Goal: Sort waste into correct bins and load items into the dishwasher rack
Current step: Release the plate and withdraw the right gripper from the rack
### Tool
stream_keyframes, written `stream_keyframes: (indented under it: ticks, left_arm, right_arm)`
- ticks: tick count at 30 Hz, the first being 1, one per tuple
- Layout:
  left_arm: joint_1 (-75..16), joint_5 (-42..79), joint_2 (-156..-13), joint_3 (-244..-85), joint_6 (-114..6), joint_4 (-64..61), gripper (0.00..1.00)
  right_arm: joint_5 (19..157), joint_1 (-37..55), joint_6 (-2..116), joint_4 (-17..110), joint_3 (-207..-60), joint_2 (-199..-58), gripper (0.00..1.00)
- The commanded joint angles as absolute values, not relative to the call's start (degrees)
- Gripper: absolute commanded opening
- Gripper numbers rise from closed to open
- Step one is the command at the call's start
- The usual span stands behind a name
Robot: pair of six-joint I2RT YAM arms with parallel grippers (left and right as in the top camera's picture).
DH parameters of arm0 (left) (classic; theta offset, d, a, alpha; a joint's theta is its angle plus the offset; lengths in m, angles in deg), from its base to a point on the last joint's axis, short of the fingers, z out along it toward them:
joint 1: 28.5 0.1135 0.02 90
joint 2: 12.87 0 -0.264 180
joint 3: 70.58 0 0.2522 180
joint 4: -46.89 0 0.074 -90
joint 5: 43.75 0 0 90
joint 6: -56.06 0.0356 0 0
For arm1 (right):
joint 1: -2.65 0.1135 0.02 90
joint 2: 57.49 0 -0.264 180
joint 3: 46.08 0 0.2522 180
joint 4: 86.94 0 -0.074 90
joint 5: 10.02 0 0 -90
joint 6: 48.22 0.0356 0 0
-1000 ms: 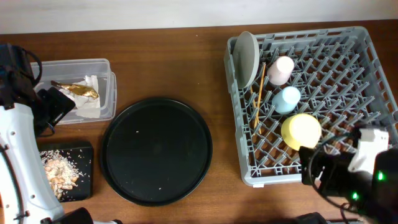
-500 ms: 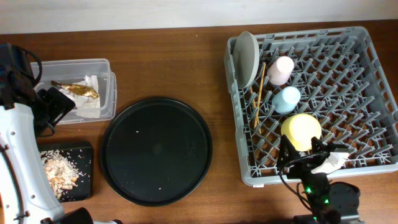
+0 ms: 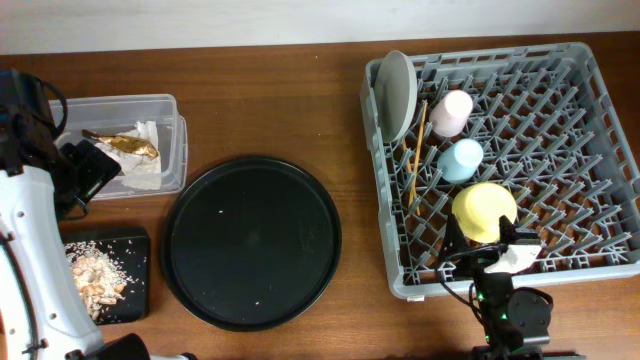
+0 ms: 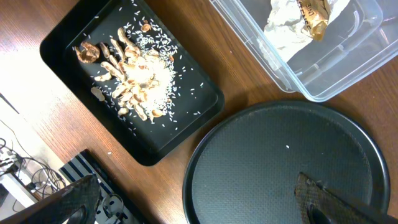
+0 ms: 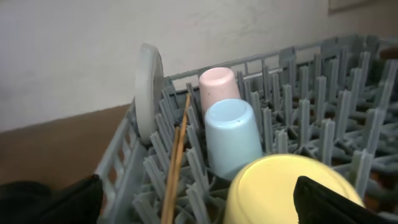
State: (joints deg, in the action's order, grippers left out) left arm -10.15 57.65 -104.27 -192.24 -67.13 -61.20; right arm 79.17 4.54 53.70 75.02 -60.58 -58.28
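The grey dishwasher rack (image 3: 560, 130) holds the pale grey plate (image 3: 397, 92) on edge, the chopsticks (image 3: 414, 150), the pink cup (image 3: 452, 112), the light-blue cup (image 3: 461, 160) and the yellow bowl (image 3: 484, 210), all upside down. The clear box (image 3: 170, 110) holds the white napkin with the gold wrapper (image 3: 130, 148). The flat black tray (image 3: 135, 245) holds the food scraps (image 3: 95, 272). My left gripper (image 4: 199, 205) is open and empty above the table between the clear box and the flat tray. My right gripper (image 5: 199, 205) is open and empty at the rack's front edge, just before the bowl (image 5: 280, 193).
A large round black tray (image 3: 252, 242) lies between the bins and the rack, with a few white crumbs on it. The table's front edge and cables (image 4: 25, 168) show below the flat tray. A pale wall runs behind the rack (image 5: 323, 118).
My right arm has swung in from the lower right to the middle of the rack's front edge, low, in front of the yellow bowl. The left arm has not moved.
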Motion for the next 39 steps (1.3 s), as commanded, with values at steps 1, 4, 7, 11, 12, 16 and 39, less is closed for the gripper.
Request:
stream_keyframes:
  ticks: [1, 4, 7, 11, 12, 16, 39]
  left_arm:
    - [-9.9, 58.1, -104.2, -192.6, -66.6, -61.2, 0.99]
    - [-9.9, 58.1, -104.2, -192.6, -66.6, -61.2, 0.99]
    - [-9.9, 58.1, -104.2, -192.6, -66.6, -61.2, 0.99]
    - [-9.9, 58.1, -104.2, -192.6, -66.6, -61.2, 0.99]
    - [-9.9, 58.1, -104.2, -192.6, -66.6, -61.2, 0.99]
    - [-9.9, 58.1, -104.2, -192.6, -66.6, -61.2, 0.99]
    - [-9.9, 58.0, -104.1, -192.4, -65.9, -63.6, 0.99]
  right_arm:
    - [77.8, 4.1, 42.2, 74.8, -60.2, -57.7, 0.98]
    - [78.3, 4.1, 42.0, 74.7, -60.2, -57.7, 0.98]
    - [78.7, 4.1, 42.2, 74.7, -60.2, -57.7, 0.98]
    - [78.7, 4.1, 42.2, 74.7, -60.2, -57.7, 0.98]
    - [78.7, 4.1, 42.2, 74.7, -60.2, -57.7, 0.98]
    - [78.7, 4.1, 42.2, 74.7, -60.2, -57.7, 0.99]
    - [78.7, 4.1, 42.2, 74.7, -60.2, -57.7, 0.98]
